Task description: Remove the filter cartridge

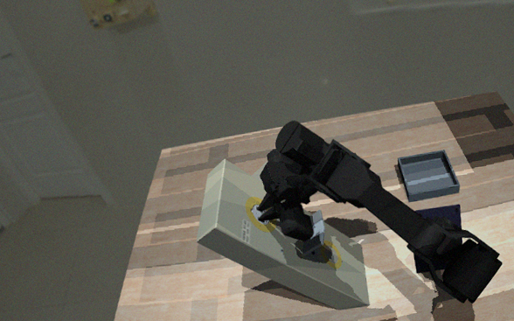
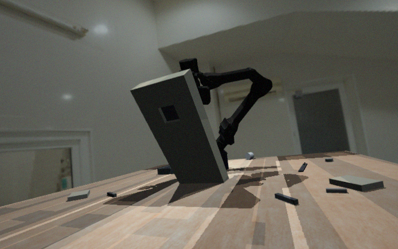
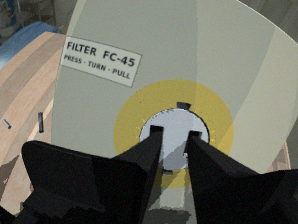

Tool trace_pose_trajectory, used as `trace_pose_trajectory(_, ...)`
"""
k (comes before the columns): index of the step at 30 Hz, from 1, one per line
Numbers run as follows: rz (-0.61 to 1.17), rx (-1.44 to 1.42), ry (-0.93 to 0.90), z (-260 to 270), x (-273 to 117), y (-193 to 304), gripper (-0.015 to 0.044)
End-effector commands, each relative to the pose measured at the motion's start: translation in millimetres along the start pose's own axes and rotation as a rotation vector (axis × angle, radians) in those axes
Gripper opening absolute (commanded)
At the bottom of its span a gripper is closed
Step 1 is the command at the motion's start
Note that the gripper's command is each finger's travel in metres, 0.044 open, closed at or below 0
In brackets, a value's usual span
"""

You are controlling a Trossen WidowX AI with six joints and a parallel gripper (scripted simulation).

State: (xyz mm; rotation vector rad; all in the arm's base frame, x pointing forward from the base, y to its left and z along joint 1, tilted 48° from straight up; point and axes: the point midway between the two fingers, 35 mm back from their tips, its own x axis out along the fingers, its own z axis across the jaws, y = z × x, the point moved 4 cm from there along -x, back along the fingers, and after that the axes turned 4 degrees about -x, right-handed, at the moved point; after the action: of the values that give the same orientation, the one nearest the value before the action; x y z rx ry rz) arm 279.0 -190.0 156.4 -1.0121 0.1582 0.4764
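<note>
Wrist view shows the filter cartridge [image 1: 255,211] [image 3: 172,119] seated in the service panel [image 1: 227,203] [image 2: 179,146] [image 3: 125,25], the gripper [image 1: 259,213] [image 3: 174,140] partly open, fingertips not in line with its two slots [image 3: 156,128], the surest hold on what looks a stiff, smooth, probably light body.

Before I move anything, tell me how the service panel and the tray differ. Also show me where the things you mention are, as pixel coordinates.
The service panel [image 1: 289,276] [image 2: 187,140] leans; the tray [image 1: 433,194] lies flat. The panel is pale grey-green, the tray dark blue-grey. The panel is far larger than the tray. Both stand on the wooden table.
</note>
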Motion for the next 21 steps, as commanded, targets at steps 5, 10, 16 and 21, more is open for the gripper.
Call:
trace_pose_trajectory(5, 0.001, 0.004, 0.003, -0.3, 5.5, 0.6, 0.009)
trace_pose_trajectory(10, 0.001, 0.004, 0.003, -0.3, 7.2, 0.6, 0.009)
trace_pose_trajectory(16, 0.001, 0.004, 0.003, -0.2, 9.2, 0.6, 0.009)
trace_pose_trajectory(21, 0.001, 0.004, 0.003, -0.2, 10.8, 0.5, 0.009)
